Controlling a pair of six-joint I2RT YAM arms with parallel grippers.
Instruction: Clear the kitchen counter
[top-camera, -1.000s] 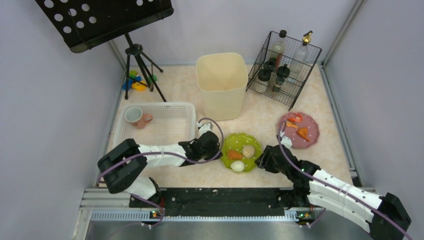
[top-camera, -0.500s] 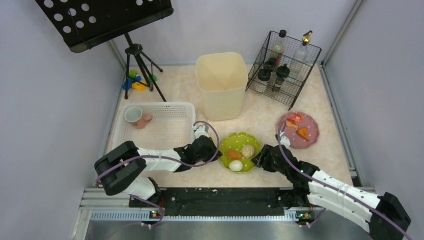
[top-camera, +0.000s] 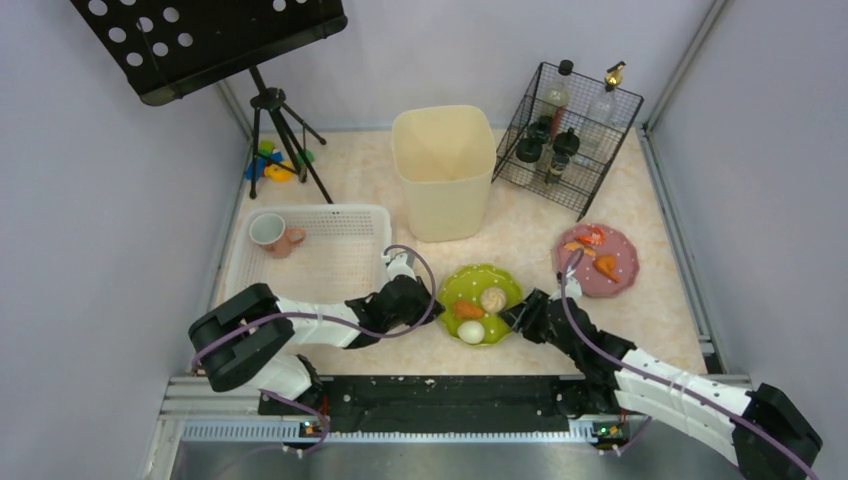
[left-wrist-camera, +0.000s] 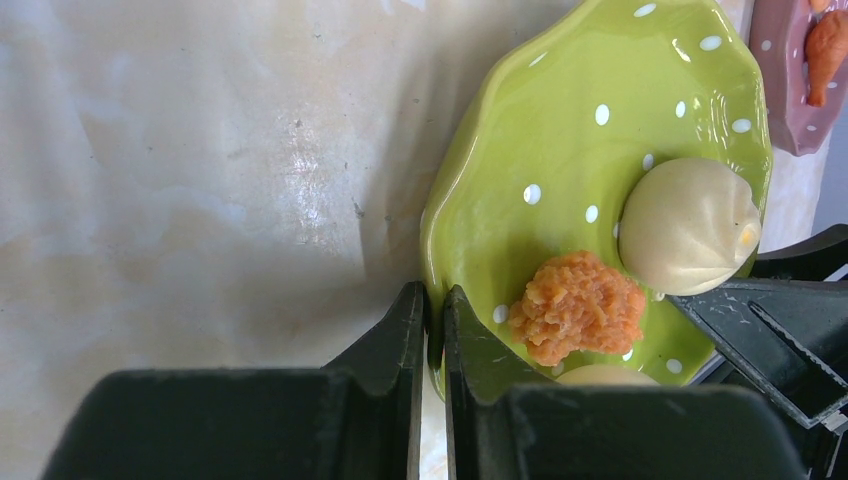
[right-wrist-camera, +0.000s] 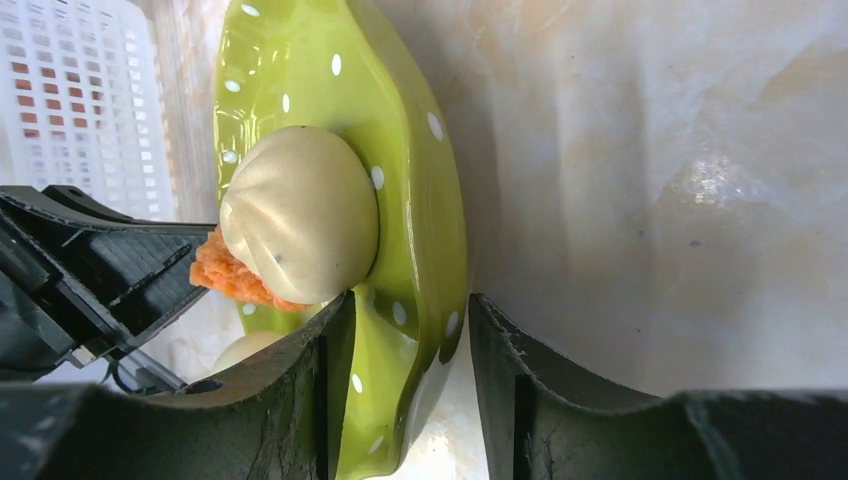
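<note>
The kitchen counter (top-camera: 520, 250) fills the floor of the scene, a glossy beige-pink marble surface, and it is far from cleared. A green dotted plate (top-camera: 470, 283) sits on it near the middle, between the two arms, carrying a pale bun (left-wrist-camera: 688, 225), an orange crumbly morsel (left-wrist-camera: 578, 308) and a pale egg-like piece (top-camera: 471, 331).

The left gripper (left-wrist-camera: 432, 310) is pinched narrow on the plate's left rim, its fingers pressing the thin edge from both sides. The right gripper (right-wrist-camera: 410, 305) straddles the right rim with its jaws parted. The inner finger lies against the dish, while a gap shows between the rim and the outer finger, so that side looks ungripped.

The main risk is a lift begun before the right side closes. Held at one edge only, the plate would probably tilt and the round bun and egg-like piece would roll off onto the counter. The wavy glazed rim also looks slippery, so a shallow pinch could slide off. Uneven lifting by the two arms would tip the food in the same way.

A pink plate (top-camera: 592, 283) with scraps lies just behind the right hand. A cream bin (top-camera: 445, 170) stands farther back, and a white basket (top-camera: 330, 255) holding a mug (top-camera: 272, 233) sits to the left.
</note>
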